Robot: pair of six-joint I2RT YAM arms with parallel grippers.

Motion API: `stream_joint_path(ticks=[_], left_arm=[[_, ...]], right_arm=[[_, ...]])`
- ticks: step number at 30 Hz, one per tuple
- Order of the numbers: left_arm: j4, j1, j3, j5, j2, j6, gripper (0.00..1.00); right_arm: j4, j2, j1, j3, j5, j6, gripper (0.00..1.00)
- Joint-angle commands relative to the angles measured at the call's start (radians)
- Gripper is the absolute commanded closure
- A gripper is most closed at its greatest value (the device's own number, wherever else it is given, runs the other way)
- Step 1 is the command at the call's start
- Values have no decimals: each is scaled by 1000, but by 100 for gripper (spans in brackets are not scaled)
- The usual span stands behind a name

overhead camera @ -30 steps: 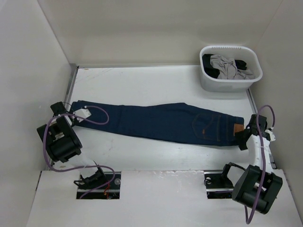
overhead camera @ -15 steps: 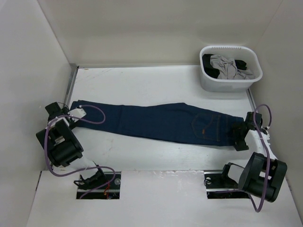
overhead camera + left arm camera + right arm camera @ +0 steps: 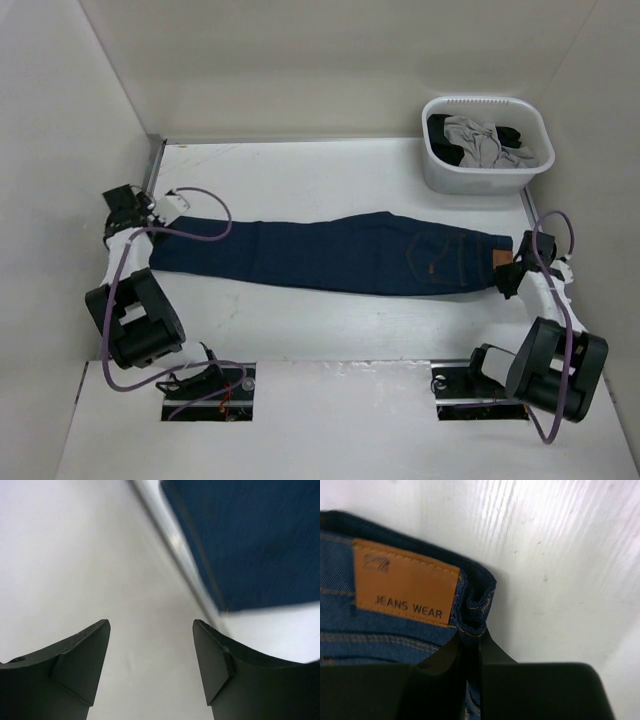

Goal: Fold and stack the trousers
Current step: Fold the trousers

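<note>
Right fingers (image 3: 495, 652) pinched shut on the waistband corner of the trousers (image 3: 330, 255), just beside the tan patch (image 3: 405, 587); trousers flat on the desk (image 3: 300, 170), long axis left to right; left fingers (image 3: 80, 655) wide, empty, just off the hem end; judgement: left arm nearer the hem, must grip it before folding.

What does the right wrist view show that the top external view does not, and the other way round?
Only the right wrist: the words JEANS WEAR on the tan patch, and the right gripper pinching the trousers at the waistband. Only the top: the trousers at full length, the left gripper, the basket. Both: trousers, tan patch, right gripper.
</note>
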Motion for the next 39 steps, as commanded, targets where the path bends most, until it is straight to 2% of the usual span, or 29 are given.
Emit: stream_joint_path(ticks=[1, 4, 7, 9, 12, 15, 20, 24, 30, 36, 39], left_arm=[[-43, -140, 28, 9, 17, -117, 33], [12, -224, 42, -85, 142, -175, 33], [78, -253, 92, -232, 311, -223, 37], [112, -262, 111, -295, 369, -251, 37], [108, -294, 94, -297, 382, -260, 37], [108, -331, 45, -297, 368, -255, 36], [114, -351, -10, -305, 367, -271, 36], [109, -350, -15, -305, 367, -292, 36], [108, -322, -7, -309, 359, -304, 36], [106, -288, -3, -306, 362, -308, 35], [106, -281, -4, -301, 365, -308, 35]], right_arm=[[-41, -116, 6, 103, 160, -151, 100], [-72, -216, 5, 169, 241, -277, 100], [-73, -259, 9, 241, 258, -447, 100], [-69, -258, 43, 296, 258, -553, 100], [-69, -215, 191, 386, 223, -697, 100], [-69, -164, 478, 466, 257, -785, 100], [-67, 15, 924, 633, 398, -787, 100], [-46, 225, 1141, 816, 442, -790, 100], [-21, 500, 1301, 1008, 459, -663, 100], [-66, 626, 1353, 1020, 412, -465, 100], [-60, 649, 1364, 1020, 369, -417, 100]])
